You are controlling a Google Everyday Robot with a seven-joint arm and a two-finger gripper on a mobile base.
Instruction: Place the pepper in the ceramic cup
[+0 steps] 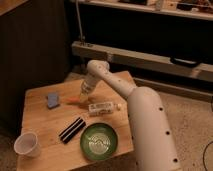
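Gripper (84,93), state can't tell, sits over slim orange-red pepper (75,100), prob. for pickup; small white ceramic cup (27,144) well apart.

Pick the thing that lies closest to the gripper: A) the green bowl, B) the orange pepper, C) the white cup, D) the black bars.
B: the gripper is low over the table right beside the pepper; the white cup, green bowl and black bars lie nearer the front edge.

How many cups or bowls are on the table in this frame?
2: the cup at the front-left corner and the green bowl at the front edge. None seems hidden. The gripper hangs by the pepper farther back.
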